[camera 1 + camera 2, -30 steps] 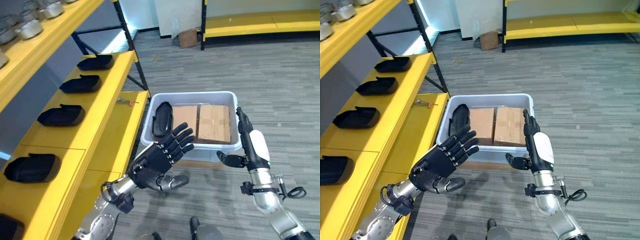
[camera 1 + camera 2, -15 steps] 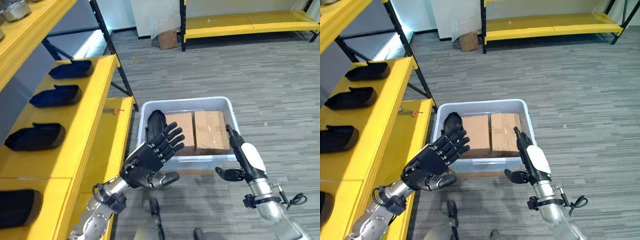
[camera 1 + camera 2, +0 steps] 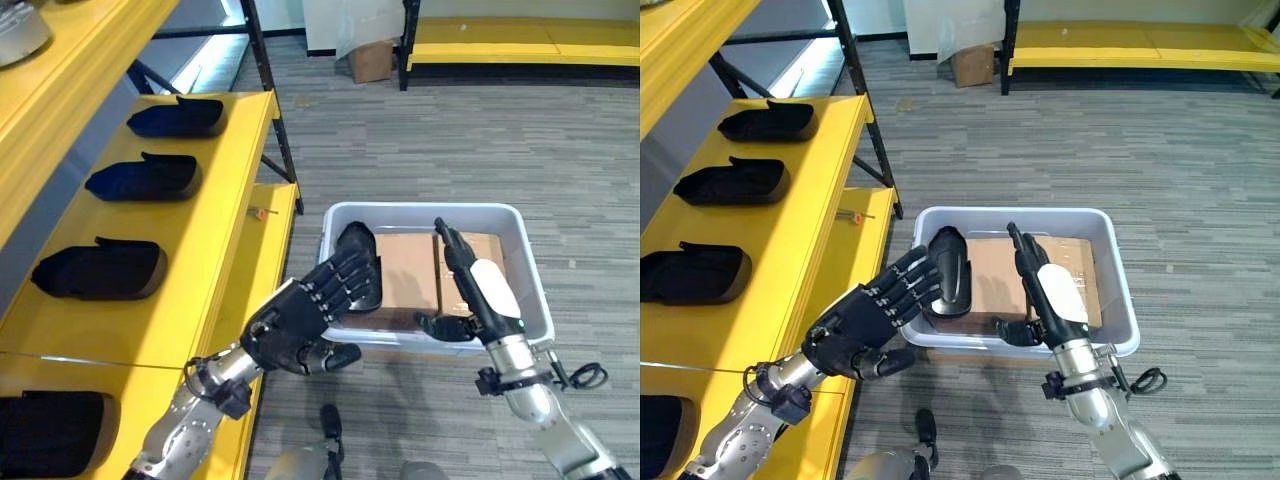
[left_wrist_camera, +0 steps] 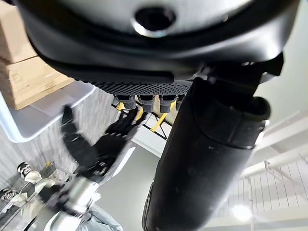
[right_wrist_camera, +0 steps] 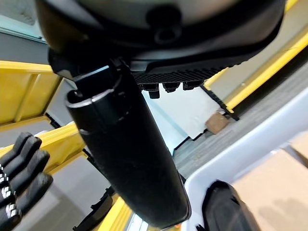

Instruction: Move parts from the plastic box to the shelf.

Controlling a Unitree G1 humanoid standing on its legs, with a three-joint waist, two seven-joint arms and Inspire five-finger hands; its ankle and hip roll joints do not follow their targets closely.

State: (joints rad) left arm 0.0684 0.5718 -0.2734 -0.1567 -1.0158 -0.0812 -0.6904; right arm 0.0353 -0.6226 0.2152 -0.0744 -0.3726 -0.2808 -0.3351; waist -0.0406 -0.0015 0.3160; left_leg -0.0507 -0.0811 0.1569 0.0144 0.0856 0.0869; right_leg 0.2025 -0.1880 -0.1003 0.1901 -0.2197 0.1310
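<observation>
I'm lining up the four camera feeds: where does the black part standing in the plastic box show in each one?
Left eye view: black part at the plastic box's left end, behind the left hand.
Right eye view: same left end, beside the cardboard boxes.
Left wrist view: cannot tell.
Right wrist view: dark rounded shape inside the box wall.
Shared landmark: the box's pale rim.

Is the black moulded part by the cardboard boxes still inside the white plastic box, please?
Still inside: the black moulded part leans against the white plastic box's left wall, beside the cardboard boxes; both open hands hold nothing.
</observation>
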